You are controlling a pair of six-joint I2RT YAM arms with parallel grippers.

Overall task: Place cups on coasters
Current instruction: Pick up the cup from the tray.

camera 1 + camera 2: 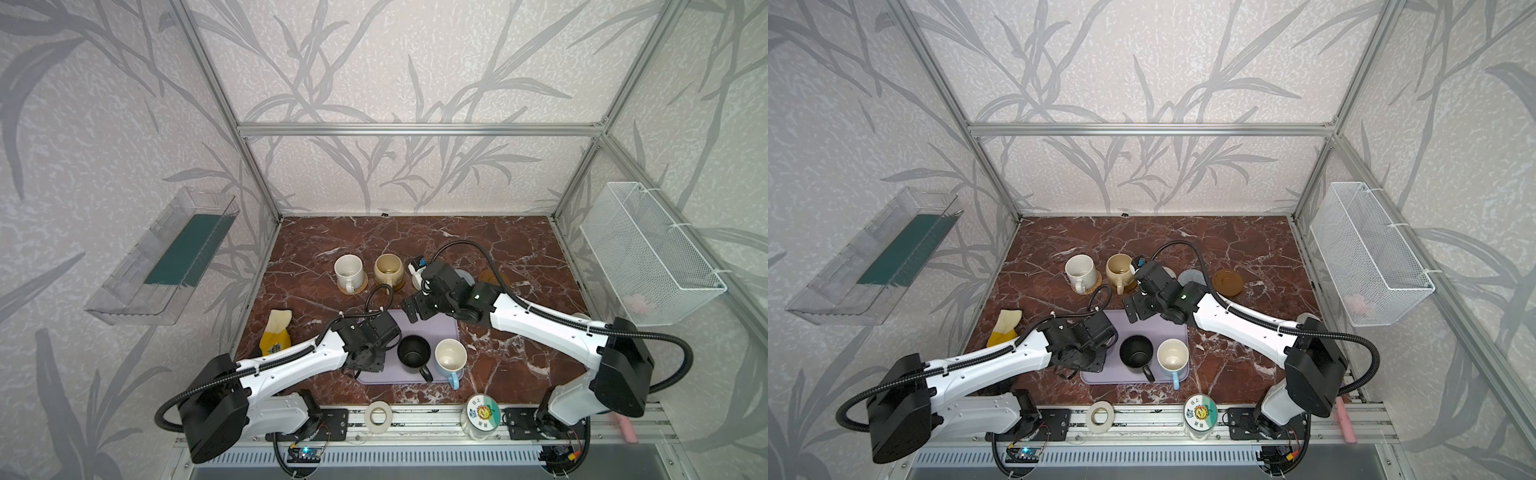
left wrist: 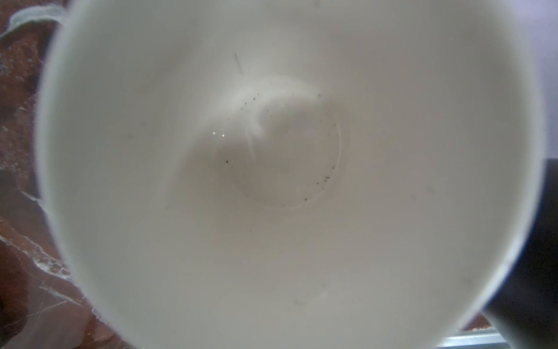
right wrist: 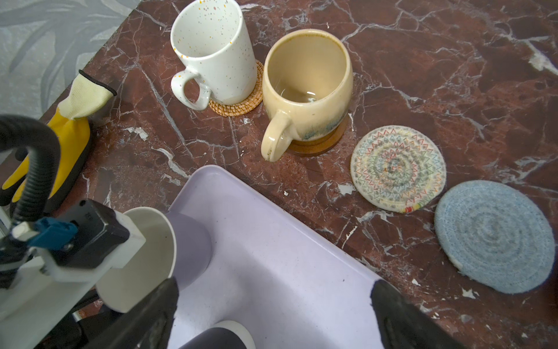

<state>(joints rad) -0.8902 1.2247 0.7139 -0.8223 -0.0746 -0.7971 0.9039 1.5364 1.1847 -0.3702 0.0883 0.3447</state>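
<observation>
The white cup (image 3: 213,51) stands on the rattan coaster (image 3: 241,104). Beside it the beige cup (image 3: 306,90) stands on a wooden coaster (image 3: 317,146). The cream spiral coaster (image 3: 398,167), the grey-blue coaster (image 3: 495,235) and a second wooden coaster (image 1: 1228,282) are bare. On the lavender tray (image 1: 440,330) stand the black cup (image 1: 413,353) and the light blue cup (image 1: 450,356). My left gripper (image 1: 388,345) sits over the lavender cup (image 3: 187,238), whose cream inside (image 2: 271,181) fills the left wrist view; its fingers are hidden. My right gripper (image 3: 271,317) hovers open above the tray.
A yellow glove (image 1: 276,332) lies left of the tray. A white tape roll (image 1: 378,415) and a jar with a cartoon lid (image 1: 482,415) sit on the front rail. A wire basket (image 1: 648,253) hangs on the right wall and a clear shelf (image 1: 166,257) on the left wall.
</observation>
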